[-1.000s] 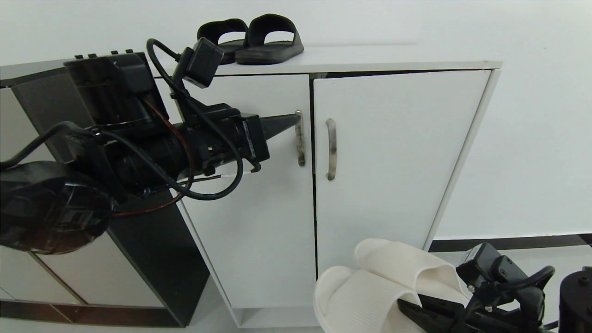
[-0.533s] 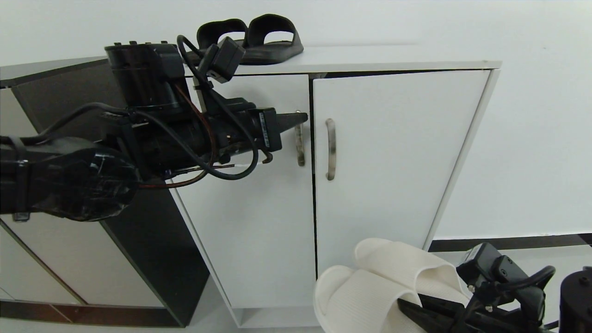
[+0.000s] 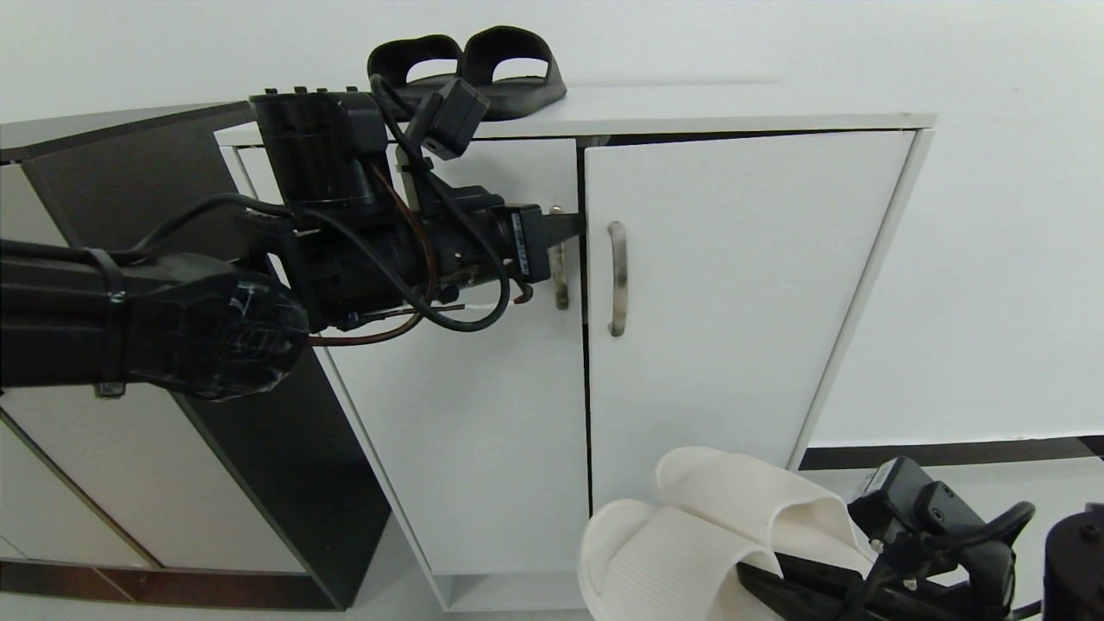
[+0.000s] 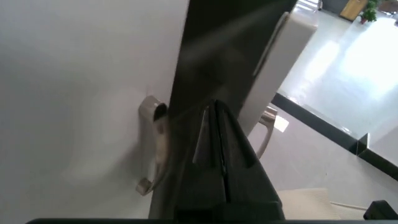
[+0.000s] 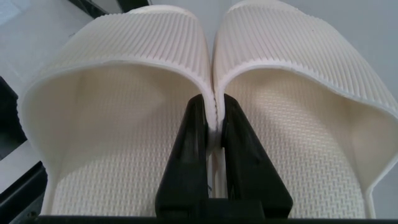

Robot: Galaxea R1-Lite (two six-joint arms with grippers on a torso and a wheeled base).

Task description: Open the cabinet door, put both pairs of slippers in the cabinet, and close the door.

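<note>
Our left gripper (image 3: 569, 227) has its fingers pressed together on nothing, its tip past the left door's handle (image 3: 561, 280), at the gap between the doors. Both cabinet (image 3: 733, 259) doors look closed. Our right gripper (image 5: 214, 118) pinches the white slippers (image 3: 690, 535) together, low in front of the cabinet. The black slippers (image 3: 483, 69) sit on top.

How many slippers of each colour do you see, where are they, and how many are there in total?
2 black slippers, on top of the cabinet
2 white slippers, held together in the right tool
Total: 4 slippers
</note>
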